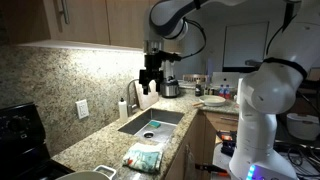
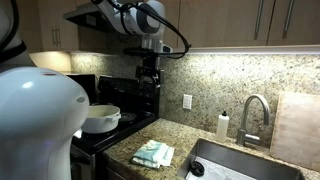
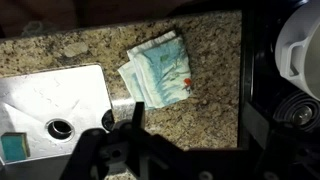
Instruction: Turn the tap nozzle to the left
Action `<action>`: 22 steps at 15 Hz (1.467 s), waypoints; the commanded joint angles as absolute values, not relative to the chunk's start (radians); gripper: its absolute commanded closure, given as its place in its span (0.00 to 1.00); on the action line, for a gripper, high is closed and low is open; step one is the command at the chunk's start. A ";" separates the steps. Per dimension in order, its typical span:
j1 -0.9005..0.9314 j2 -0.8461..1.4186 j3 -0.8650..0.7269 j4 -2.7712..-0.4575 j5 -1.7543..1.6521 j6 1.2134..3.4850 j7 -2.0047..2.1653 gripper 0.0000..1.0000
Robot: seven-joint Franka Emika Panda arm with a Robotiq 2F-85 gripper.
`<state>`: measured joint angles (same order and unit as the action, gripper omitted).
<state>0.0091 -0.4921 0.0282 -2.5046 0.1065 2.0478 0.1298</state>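
The tap nozzle [image 2: 256, 104] is a thin silver arched spout behind the sink, and it also shows in an exterior view [image 1: 134, 91]. It is out of the wrist view. My gripper [image 2: 148, 78] hangs high above the counter, well apart from the tap, and it shows in both exterior views [image 1: 151, 76]. In the wrist view its fingers [image 3: 190, 112] are spread open with nothing between them. They look down on granite counter between the sink and the stove.
A white soap dispenser [image 2: 223, 126] stands beside the tap. A steel sink [image 3: 40, 95] holds a green sponge [image 3: 12, 147]. A blue-green cloth [image 3: 156, 68] lies on the counter. A stove with a white pot [image 2: 100, 118] and a cutting board [image 2: 296, 125] flank the area.
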 commanded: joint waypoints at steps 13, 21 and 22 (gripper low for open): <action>0.007 -0.492 0.030 -2.503 0.107 2.045 0.129 0.00; 0.007 -0.491 0.026 -2.504 0.101 2.062 0.112 0.00; -0.009 -0.484 0.040 -2.498 0.048 2.079 0.117 0.00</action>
<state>0.0091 -0.4921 0.0279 -2.5044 0.1058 2.0482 0.1284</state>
